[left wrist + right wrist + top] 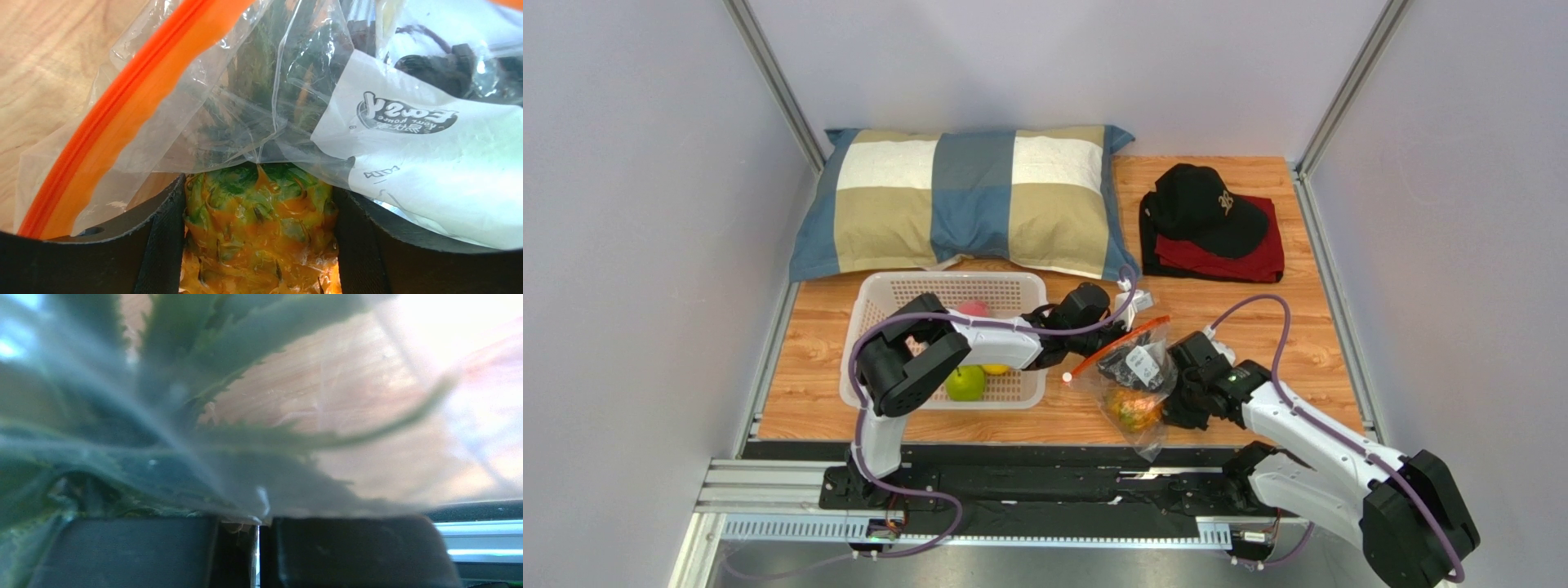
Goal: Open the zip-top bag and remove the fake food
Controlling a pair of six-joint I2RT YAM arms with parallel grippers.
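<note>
The zip-top bag (1140, 368) lies on the wooden table right of the basket, its red-orange zip strip (1120, 342) towards the basket. My left gripper (1109, 353) reaches in at the bag's mouth. In the left wrist view it (261, 251) is shut on the orange pineapple (258, 214), with the leaves under clear plastic and the white label (423, 159) to the right. The pineapple shows orange in the top view (1133, 408). My right gripper (1179, 398) is shut on the bag's plastic (264, 508), with the leaves (184, 435) blurred behind it.
The white perforated basket (891, 294) holds a green apple (966, 384), a yellow citrus (995, 368) and a pink peach (976, 308). A checked pillow (965, 196) lies at the back. A black cap (1204, 206) sits on a red cloth at the back right.
</note>
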